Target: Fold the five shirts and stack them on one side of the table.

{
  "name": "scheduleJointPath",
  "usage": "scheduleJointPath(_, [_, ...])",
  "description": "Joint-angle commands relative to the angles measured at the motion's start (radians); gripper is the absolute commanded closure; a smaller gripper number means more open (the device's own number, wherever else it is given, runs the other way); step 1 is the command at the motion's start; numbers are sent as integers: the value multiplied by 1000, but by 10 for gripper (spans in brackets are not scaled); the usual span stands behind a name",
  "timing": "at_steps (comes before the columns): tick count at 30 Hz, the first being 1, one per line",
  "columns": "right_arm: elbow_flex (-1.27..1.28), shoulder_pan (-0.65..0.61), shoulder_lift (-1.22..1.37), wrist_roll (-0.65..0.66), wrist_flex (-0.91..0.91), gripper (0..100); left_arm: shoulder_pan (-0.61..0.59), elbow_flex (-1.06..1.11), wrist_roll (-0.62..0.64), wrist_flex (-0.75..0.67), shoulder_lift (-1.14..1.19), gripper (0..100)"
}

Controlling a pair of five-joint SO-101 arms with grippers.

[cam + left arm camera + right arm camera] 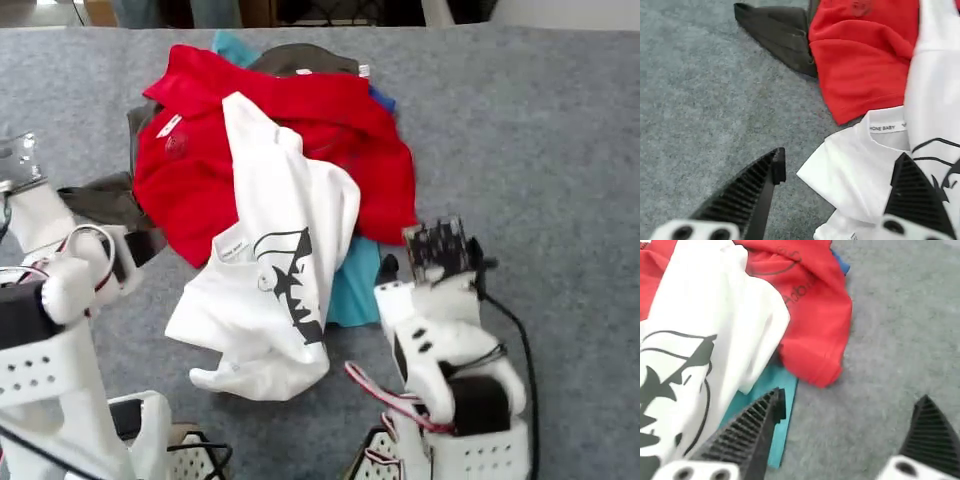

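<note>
Loosely heaped mid-bench, a white shirt lay across a red shirt, with a teal shirt under their near edge and a dark olive shirt poking out toward the left arm. The left arm's fingers stood spread and empty above the bench beside the white shirt. The right arm's fingers, likewise parted and empty, hovered over the teal shirt's edge.

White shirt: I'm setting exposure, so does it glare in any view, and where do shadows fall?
High view: light is even, the white shirt keeps its folds and print, with only a soft shadow under its lower edge. Left wrist view: its plain part is bright, folds faint. Right wrist view: its plain part is nearly washed out; a faint shadow lies under the red shirt's hem on the table.
</note>
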Motion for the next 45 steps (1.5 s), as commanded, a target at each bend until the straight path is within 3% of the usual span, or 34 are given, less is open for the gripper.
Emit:
scheduleJointPath(1, [-331, -77, 374, -38, 87, 580, -67, 76, 5, -75, -2, 658])
scheduleJointPath(5, [-633, -278, 716, -184, 287, 606, -102, 107, -11, -94, -2, 658])
scheduleJointPath(8, [-817, -422, 911, -310, 376, 610, -179, 130, -123, -97, -2, 658])
scheduleJointPath(15, [-972, -603, 1274, -459, 405, 609, -329, 242, -173, -187, -2, 658])
scheduleJointPath(24, [-1070, -609, 1666, -512, 385, 634, -348, 366, -235, -264, -3, 658])
scheduleJointPath(27, [-1118, -606, 1707, -509, 397, 765, -351, 384, -253, -281, -3, 658])
scheduleJointPath(30, [-1144, -601, 1735, -427, 393, 936, -351, 378, -292, -285, -3, 658])
scheduleJointPath(34, [-1142, -601, 1751, -379, 400, 926, -346, 375, -296, -285, -3, 658])
scheduleJointPath(38, [-1144, -595, 1750, -373, 456, 986, -352, 375, -298, -281, -8, 658])
scheduleJointPath(45, [-1228, -445, 1742, -373, 582, 985, -348, 372, -292, -279, -11, 658])
